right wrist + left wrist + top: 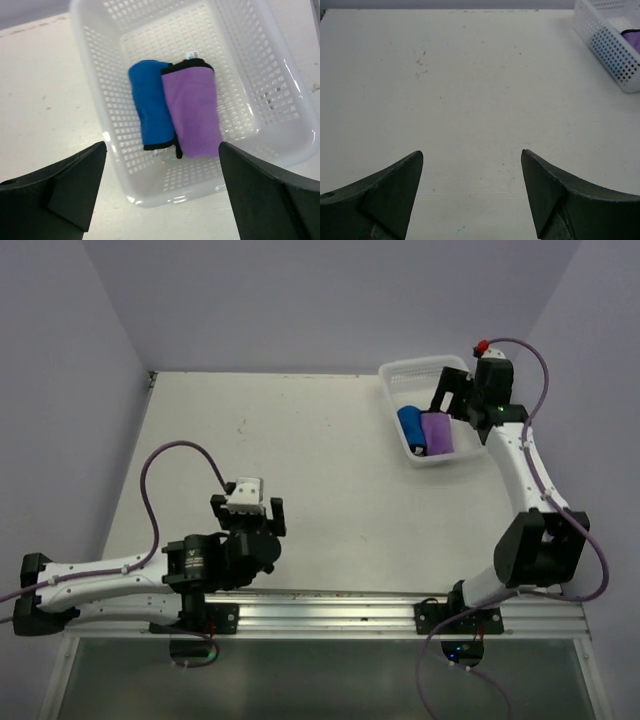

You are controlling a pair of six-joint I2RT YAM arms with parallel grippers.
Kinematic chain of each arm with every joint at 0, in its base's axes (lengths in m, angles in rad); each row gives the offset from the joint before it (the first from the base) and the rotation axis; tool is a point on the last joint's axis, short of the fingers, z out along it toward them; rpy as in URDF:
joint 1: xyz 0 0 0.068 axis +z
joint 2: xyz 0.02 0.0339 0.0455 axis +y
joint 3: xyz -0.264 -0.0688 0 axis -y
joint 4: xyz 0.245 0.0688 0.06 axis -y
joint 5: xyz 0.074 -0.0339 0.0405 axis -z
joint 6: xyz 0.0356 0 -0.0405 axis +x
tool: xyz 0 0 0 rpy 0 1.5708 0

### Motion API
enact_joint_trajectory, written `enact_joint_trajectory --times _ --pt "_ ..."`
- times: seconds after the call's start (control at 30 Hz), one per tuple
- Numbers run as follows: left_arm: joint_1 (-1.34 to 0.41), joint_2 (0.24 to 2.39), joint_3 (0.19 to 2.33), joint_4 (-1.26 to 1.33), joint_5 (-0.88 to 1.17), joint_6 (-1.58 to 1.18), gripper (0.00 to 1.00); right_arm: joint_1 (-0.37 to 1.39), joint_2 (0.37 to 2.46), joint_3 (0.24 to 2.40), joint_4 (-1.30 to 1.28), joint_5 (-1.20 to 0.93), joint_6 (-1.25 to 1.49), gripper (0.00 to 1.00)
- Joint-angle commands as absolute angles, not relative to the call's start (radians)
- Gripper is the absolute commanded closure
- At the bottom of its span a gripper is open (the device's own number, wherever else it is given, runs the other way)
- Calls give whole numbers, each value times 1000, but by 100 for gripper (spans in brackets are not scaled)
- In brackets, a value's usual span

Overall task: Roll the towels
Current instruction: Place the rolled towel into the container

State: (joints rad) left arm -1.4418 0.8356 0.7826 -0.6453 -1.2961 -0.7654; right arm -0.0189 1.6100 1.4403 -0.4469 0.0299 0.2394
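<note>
Two rolled towels lie side by side inside the white perforated basket (90, 60) at the table's far right. The blue towel (150, 107) is on the left and the purple towel (192, 112), with its dark hem, is on the right, touching it. From above, the blue towel (409, 426) and the purple towel (436, 432) rest in the basket (400, 375). My right gripper (162, 145) hovers open above the basket's near wall, holding nothing; it also shows in the top view (450, 398). My left gripper (472, 152) stands open over bare table near the front left, also seen from above (247, 502).
The basket's corner (615, 55) shows at the top right of the left wrist view, with a sliver of purple towel (634, 40) inside. The white table (300, 440) is walled on the left, back and right. A metal rail (340, 610) runs along the near edge.
</note>
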Motion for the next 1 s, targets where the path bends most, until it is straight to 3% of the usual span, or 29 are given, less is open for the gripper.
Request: enact_joint_trajectory --times 0.0,0.13,0.2,0.27,0.53,0.97 --pt "-1241 879 743 -341 -1067 -571 16 58 1439 1379 -396 -5 264 1" --pt "-1048 903 782 -235 -876 -484 16 256 1261 1269 -423 145 251 1" --pt "-883 914 819 -218 -695 -469 17 287 1149 1209 -466 146 308 1" --pt "-757 943 848 -283 -681 -469 18 302 1067 1154 -500 126 371 1" --pt "-704 829 804 -293 -746 -423 16 305 793 890 -626 164 374 1" --pt "-703 781 772 -342 -721 -453 19 307 805 873 -646 159 368 1"
